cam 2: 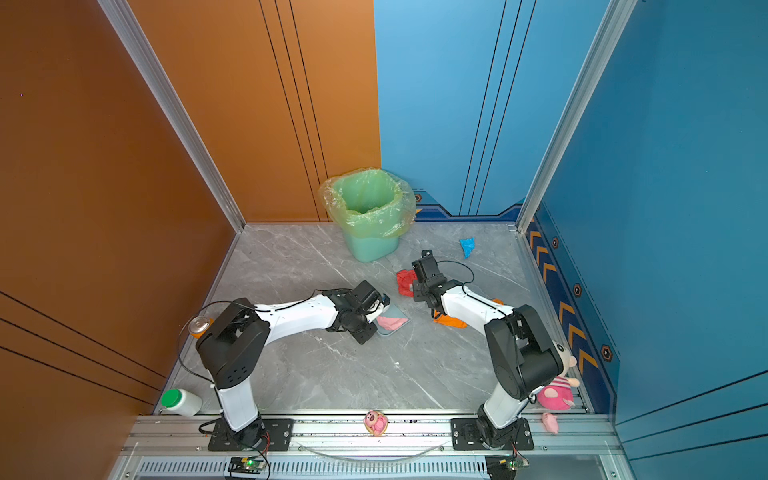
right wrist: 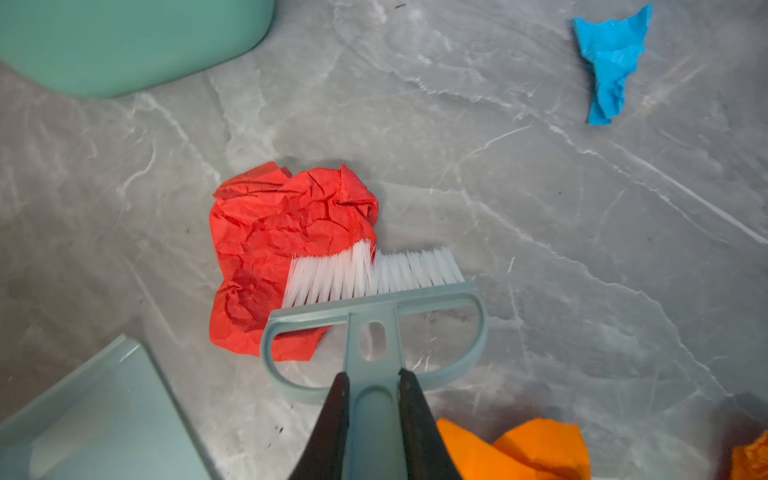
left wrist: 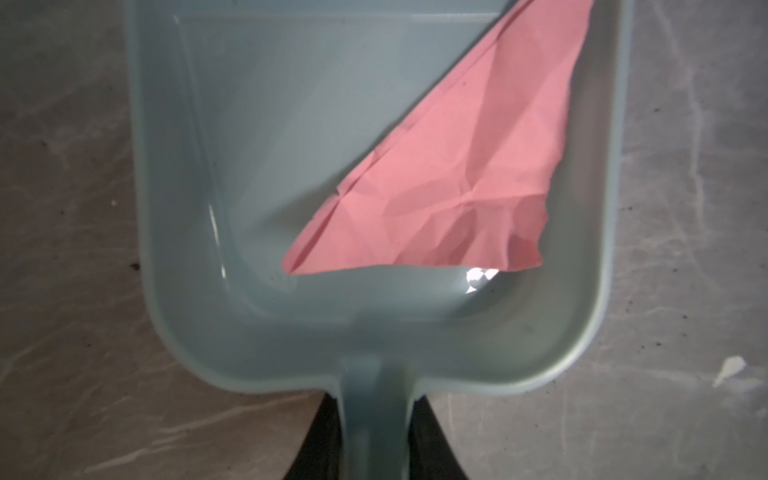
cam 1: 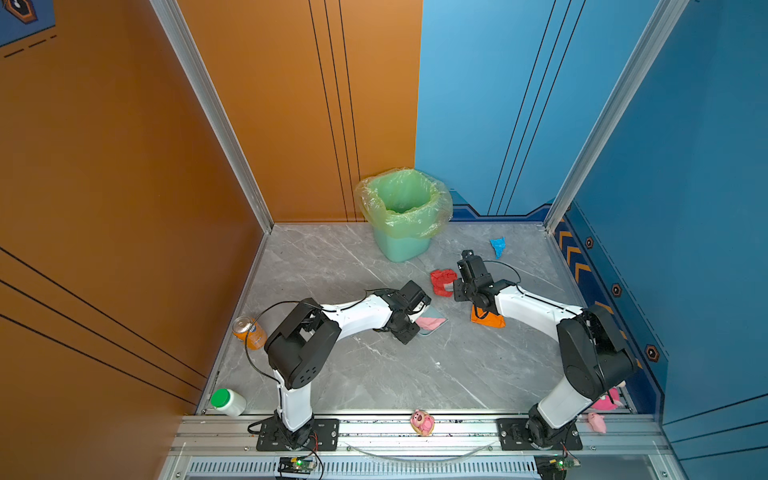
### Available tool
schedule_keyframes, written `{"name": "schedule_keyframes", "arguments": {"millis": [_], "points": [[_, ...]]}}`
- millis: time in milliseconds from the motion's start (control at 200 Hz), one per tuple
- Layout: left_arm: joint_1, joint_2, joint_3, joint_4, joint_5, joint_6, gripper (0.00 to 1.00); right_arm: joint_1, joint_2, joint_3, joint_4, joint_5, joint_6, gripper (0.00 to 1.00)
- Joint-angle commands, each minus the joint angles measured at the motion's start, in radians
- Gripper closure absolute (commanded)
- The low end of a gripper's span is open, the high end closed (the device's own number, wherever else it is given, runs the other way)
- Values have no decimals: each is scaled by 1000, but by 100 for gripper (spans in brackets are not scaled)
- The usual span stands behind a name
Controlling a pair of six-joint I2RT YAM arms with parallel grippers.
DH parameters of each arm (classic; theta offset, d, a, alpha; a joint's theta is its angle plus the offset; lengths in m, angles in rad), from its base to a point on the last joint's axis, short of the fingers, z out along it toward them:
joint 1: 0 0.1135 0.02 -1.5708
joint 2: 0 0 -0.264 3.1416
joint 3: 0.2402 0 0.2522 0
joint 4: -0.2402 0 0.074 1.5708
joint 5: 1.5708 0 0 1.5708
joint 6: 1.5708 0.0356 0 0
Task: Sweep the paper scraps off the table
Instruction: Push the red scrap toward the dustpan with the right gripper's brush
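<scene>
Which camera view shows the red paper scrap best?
The right wrist view: the red scrap lies mid-frame, creases sharp, brush bristles touching it. Both top views show the scrap small and partly hidden; the left wrist view misses it.

Robot lab cell, aluminium frame, orange wall, blue wall, left arm and right arm bolted to front rail

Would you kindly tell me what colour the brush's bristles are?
The bristles are white, seen best in the right wrist view.
</scene>
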Motion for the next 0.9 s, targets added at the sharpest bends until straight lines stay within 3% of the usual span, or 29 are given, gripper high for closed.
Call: {"name": "schedule_keyframes", "arguments": {"millis": [0,395,896], "points": [[-14,37,7,-45,-10,11,100,27,-67,-57,-116,-53,-45,100],[-13,48,19,-44,-14,9,100,98,-193,-95,-247,-204,-142,100],[-16,51,27,-44,-16,8,100,125,-220,-99,-230,-263,-146,100]]}}
